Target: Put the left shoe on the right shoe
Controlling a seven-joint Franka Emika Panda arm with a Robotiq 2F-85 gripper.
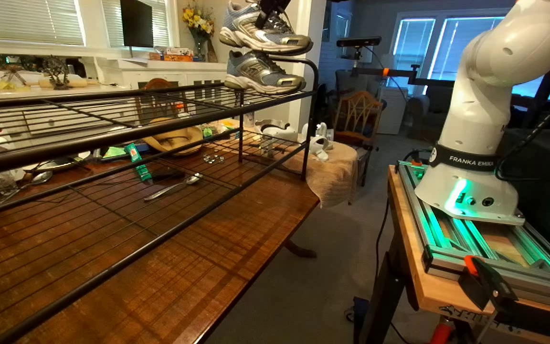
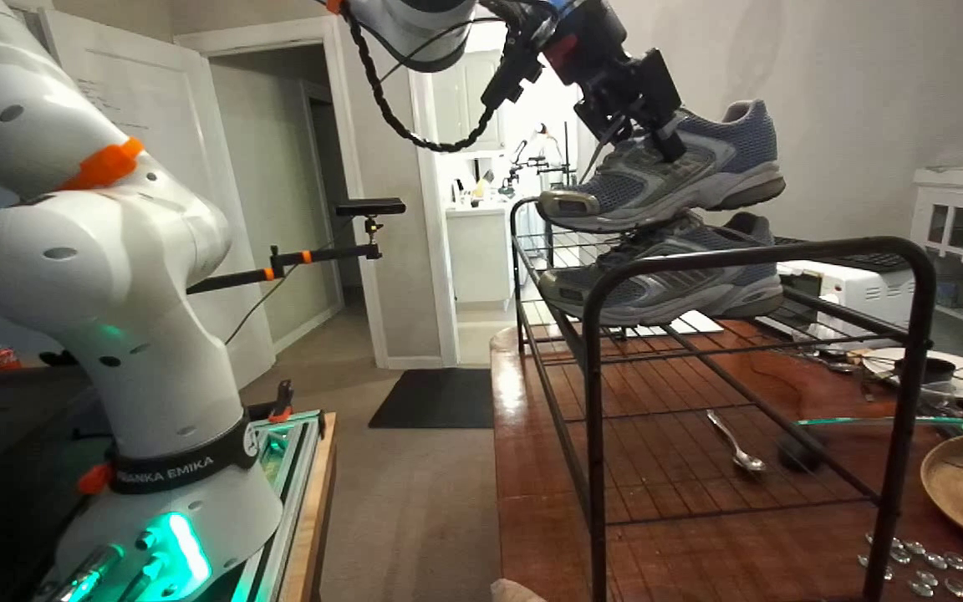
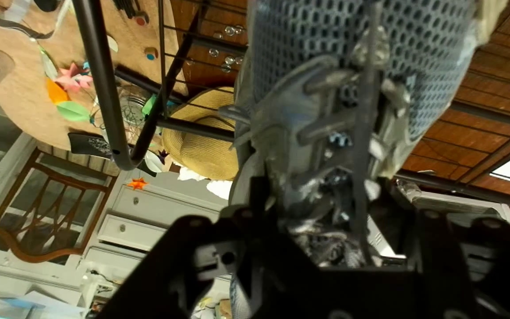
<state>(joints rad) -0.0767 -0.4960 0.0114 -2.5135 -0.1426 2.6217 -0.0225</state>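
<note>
Two silver, grey and blue sneakers are stacked near one end of the rack's top shelf, toes toward the arm's side. The upper one, the left shoe (image 1: pixel 263 28) (image 2: pixel 682 171), lies over the right shoe (image 1: pixel 263 74) (image 2: pixel 665 280); the soles run nearly parallel and the heels line up. The upper shoe appears to touch the lower one's collar. My gripper (image 3: pixel 323 182) reaches down onto the left shoe, one finger (image 2: pixel 670 144) on each side of the lacing. Both fingers lie close against it; whether they still press is not clear. In the wrist view the right shoe is mostly hidden.
The black wire rack (image 1: pixel 160 128) (image 2: pixel 824 246) stands on a wooden table (image 1: pixel 184 291). Its end frame rises beside the shoes. Around its lower level are a spoon (image 2: pixel 736 447), glass beads (image 2: pixel 916 552) and a straw hat (image 3: pixel 206 150). A white oven (image 2: pixel 841 305) stands behind.
</note>
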